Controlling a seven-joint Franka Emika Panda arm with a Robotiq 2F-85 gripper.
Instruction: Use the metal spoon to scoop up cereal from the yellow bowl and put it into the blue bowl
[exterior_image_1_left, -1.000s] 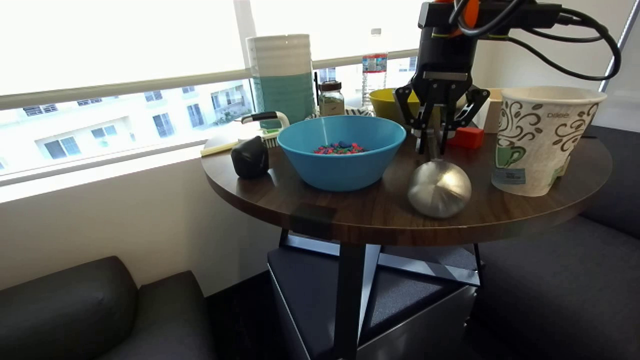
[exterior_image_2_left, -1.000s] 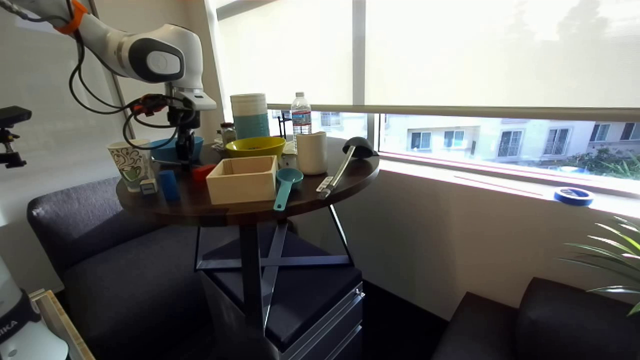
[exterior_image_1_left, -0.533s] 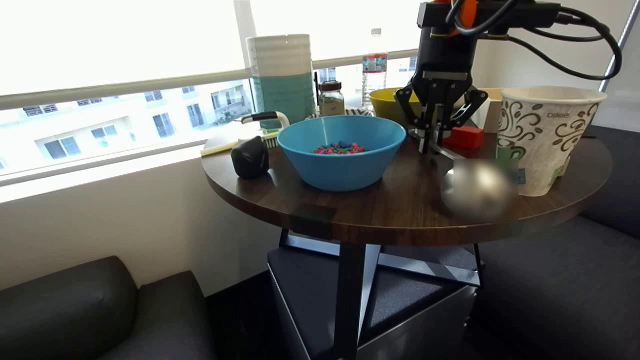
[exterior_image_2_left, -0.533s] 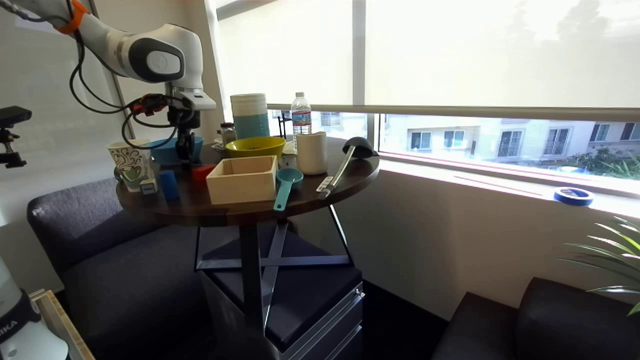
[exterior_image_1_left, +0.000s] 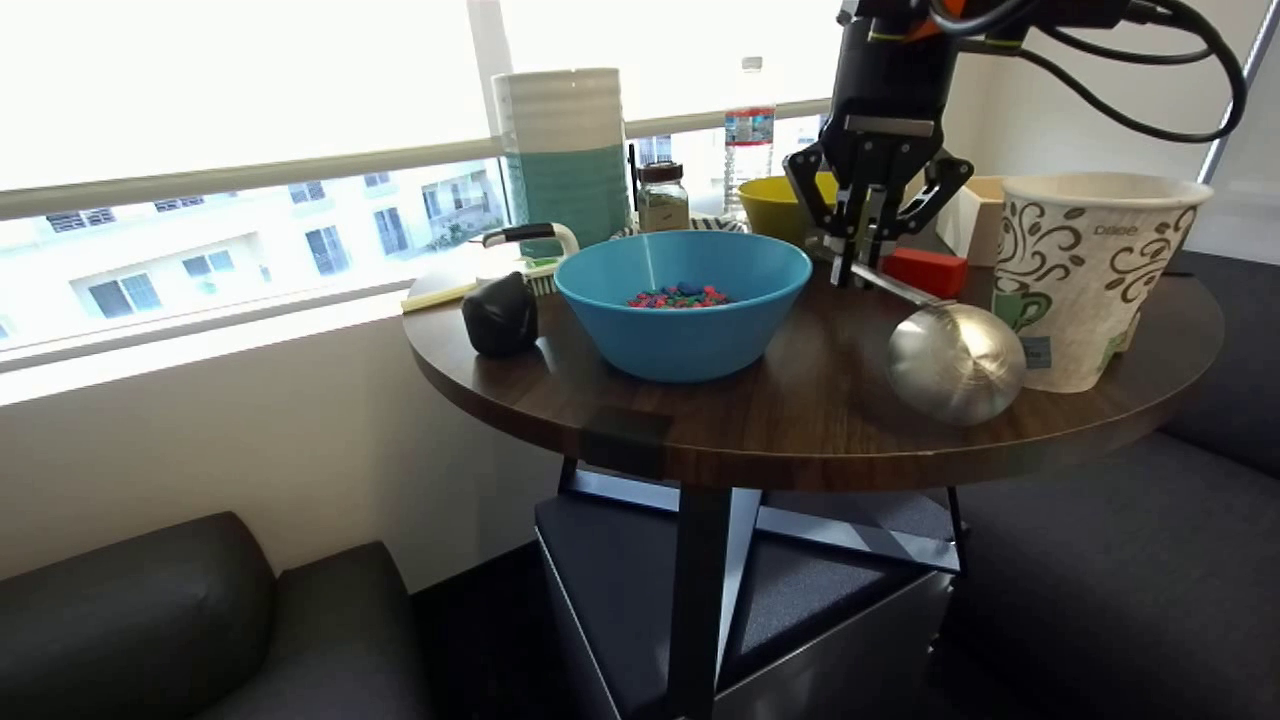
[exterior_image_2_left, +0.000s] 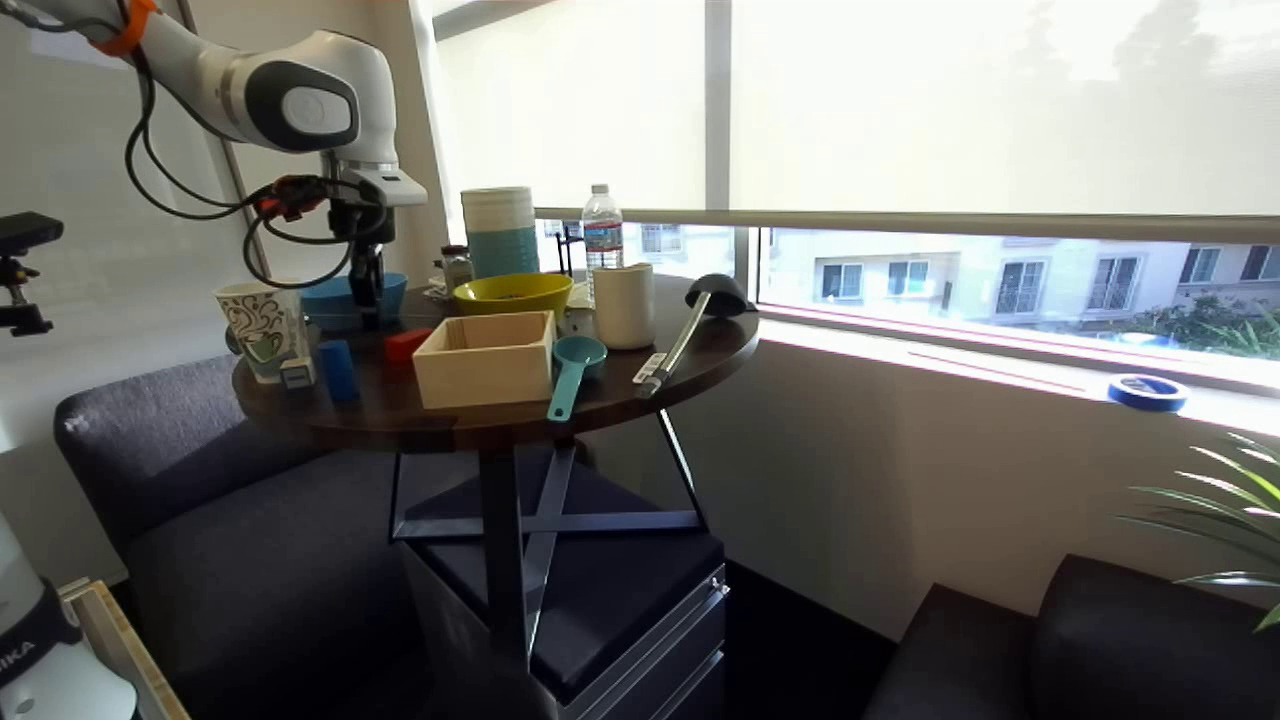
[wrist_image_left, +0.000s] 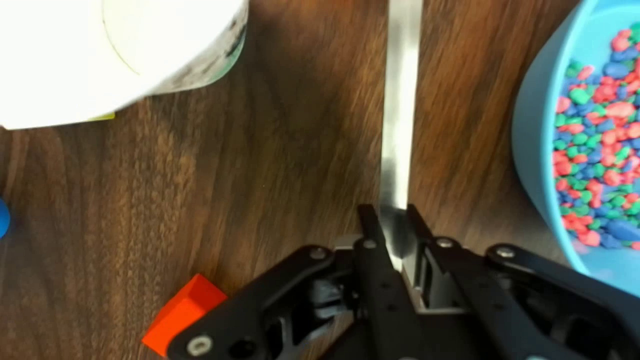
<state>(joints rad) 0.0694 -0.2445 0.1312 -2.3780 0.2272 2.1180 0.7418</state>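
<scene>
A: Your wrist view gives you only the handle (wrist_image_left: 400, 100) of the metal spoon (exterior_image_1_left: 957, 363), a shiny strip reaching from your gripper (wrist_image_left: 391, 215) to the picture's edge — in an exterior view you see its round scoop end too, out past the gripper and overlapping the paper cup (exterior_image_1_left: 1090, 300)

B: You find the yellow bowl (exterior_image_2_left: 535, 304) in both exterior views, apart from your gripper, and in an exterior view you see a speckled patch inside, too small to make out

A: The blue bowl (wrist_image_left: 532, 125) is near your gripper, on the opposite side from the red block (wrist_image_left: 185, 312), and the wrist view lets you pick out its cereal (wrist_image_left: 600, 165) as red, green and blue bits

B: How is your gripper, then? Its fingers (wrist_image_left: 371, 230) are drawn nearly together, one along each side of the handle, pinching it between them

A: So you have hold of the spoon — but whether its scoop end touches the table (wrist_image_left: 300, 150), you can't tell from here
</scene>
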